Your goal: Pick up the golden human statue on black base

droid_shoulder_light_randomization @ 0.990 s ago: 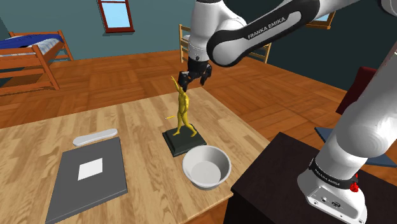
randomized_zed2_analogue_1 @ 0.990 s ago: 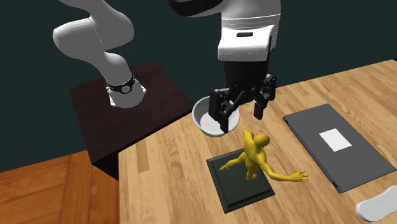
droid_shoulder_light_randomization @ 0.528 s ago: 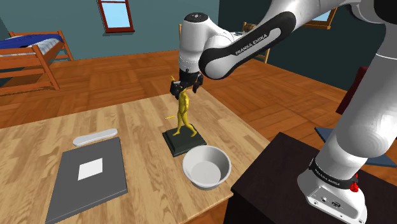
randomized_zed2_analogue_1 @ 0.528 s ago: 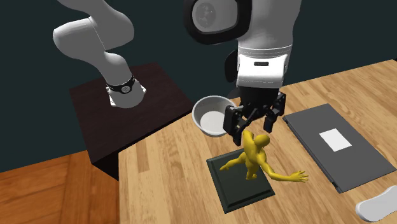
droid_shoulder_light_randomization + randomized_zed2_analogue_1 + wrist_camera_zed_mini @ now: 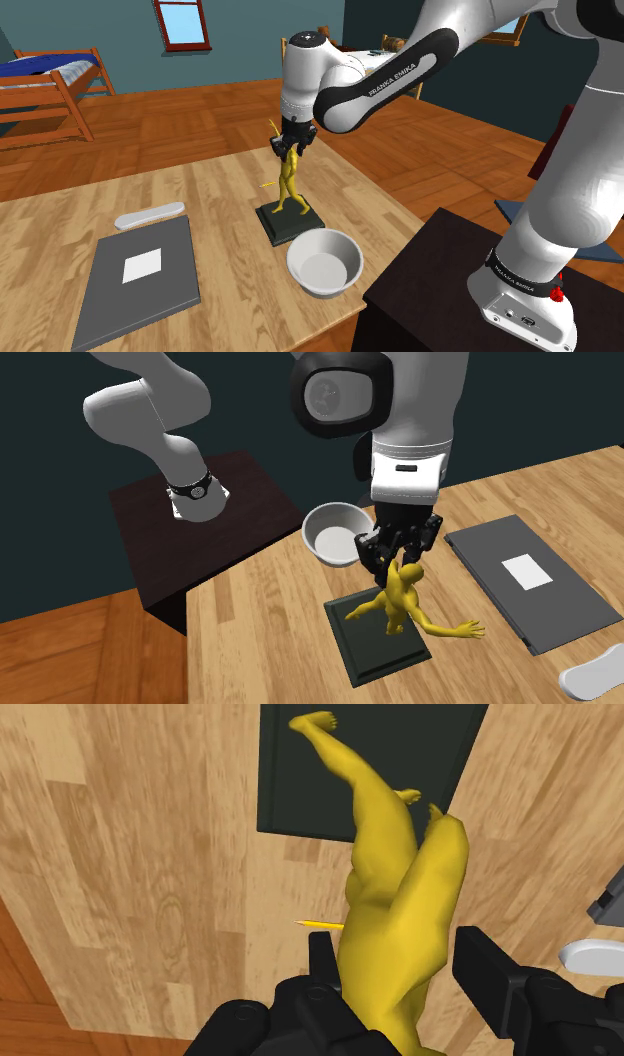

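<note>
The golden statue (image 5: 287,185) stands upright on its black base (image 5: 290,222) just beside the white bowl (image 5: 324,262), long axis vertical, its upper body between the parted fingers of the gripper (image 5: 291,148), not yet clasped.

1. Table (image 5: 60,230) takes the shoulder view's lower left. Stand (image 5: 440,265) is at lower right, just off the table's edge.
2. Base (image 5: 305,226) lies flat on the table, near the edge twd the stand, w/ statue (image 5: 288,185) upright on it.
3. Bowl (image 5: 324,265) sits on the table in front of the base, btw base & stand, near but apart.
4. Slab (image 5: 160,290) lies on the table well to the shoulder view's left of the base, w/ a label (image 5: 142,265) on top.
5. Oblong piece (image 5: 150,215) lies just behind the slab.
6. Gripper (image 5: 290,150) is above the base at the statue's top. Fingers (image 5: 322,959) are either side of its upper part, one touching, the other just off.
7. Bed (image 5: 45,85) is far left, behind the table.
</note>
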You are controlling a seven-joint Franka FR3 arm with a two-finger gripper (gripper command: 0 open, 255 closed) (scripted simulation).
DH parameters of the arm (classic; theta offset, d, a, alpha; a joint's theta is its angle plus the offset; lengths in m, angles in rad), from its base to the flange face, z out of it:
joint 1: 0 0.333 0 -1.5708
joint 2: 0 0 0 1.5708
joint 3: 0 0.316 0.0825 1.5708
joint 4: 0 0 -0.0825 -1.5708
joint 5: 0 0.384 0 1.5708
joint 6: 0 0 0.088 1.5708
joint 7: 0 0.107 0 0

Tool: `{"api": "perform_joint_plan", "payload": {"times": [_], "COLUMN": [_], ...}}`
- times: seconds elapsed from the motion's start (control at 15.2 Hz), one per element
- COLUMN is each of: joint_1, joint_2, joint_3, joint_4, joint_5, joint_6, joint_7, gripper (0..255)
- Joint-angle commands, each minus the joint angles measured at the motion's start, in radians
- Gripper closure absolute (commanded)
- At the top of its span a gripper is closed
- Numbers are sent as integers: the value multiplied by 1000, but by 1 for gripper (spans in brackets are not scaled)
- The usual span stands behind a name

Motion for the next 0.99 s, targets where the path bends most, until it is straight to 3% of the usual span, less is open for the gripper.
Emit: {"api": "perform_joint_plan", "payload": {"times": [0.0, 0.4, 0.92], "joint_1": [0, 0, -2], "joint_2": [1, 1, -49], "joint_3": [0, 0, 7], "joint_4": [0, 1, 51], "joint_5": [0, 0, 65], "joint_6": [1, 0, -87], "joint_7": [0, 0, -64], "gripper": [255, 255, 255]}}
